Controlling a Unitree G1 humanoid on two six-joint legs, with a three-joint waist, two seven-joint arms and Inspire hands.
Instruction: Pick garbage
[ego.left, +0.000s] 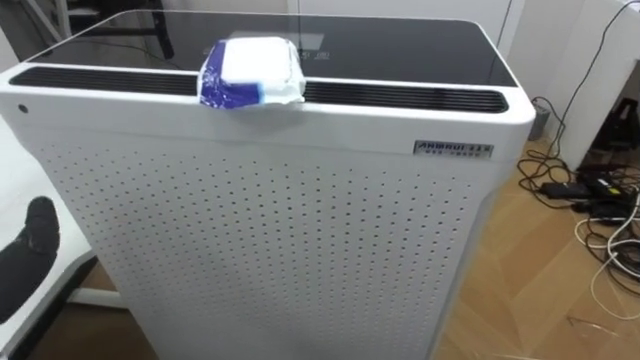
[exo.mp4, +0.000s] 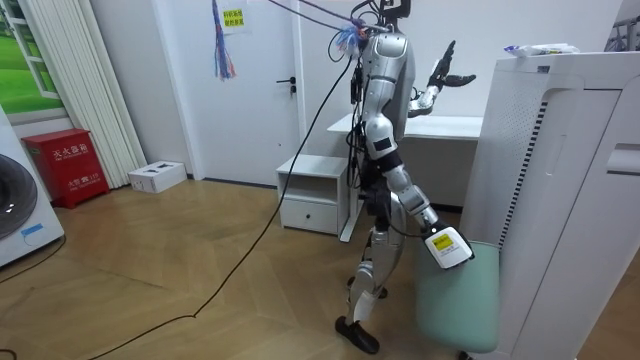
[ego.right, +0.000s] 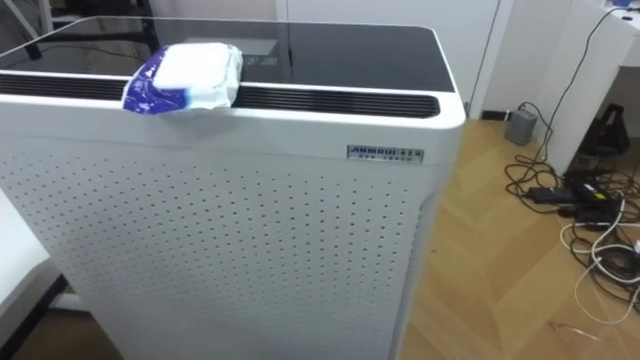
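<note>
A crumpled blue and white packet (ego.left: 250, 72) lies on top of a tall white perforated air purifier (ego.left: 270, 230), across the dark vent slot near its front edge; it also shows in the right eye view (ego.right: 185, 78) and the room view (exo.mp4: 537, 48). I stand upright facing the purifier. My left hand (exo.mp4: 448, 73) is raised at shoulder height with straight, spread fingers, well short of the packet and holding nothing. A dark part of that arm (ego.left: 30, 250) shows at the lower left. My right hand (exo.mp4: 445, 245) hangs low beside the purifier.
A white desk (exo.mp4: 440, 127) stands behind me on my left, with a low white cabinet (exo.mp4: 315, 195) beside it. A pale green seat (exo.mp4: 465, 295) sits between my legs and the purifier. Tangled cables (ego.left: 590, 200) lie on the wooden floor to the right.
</note>
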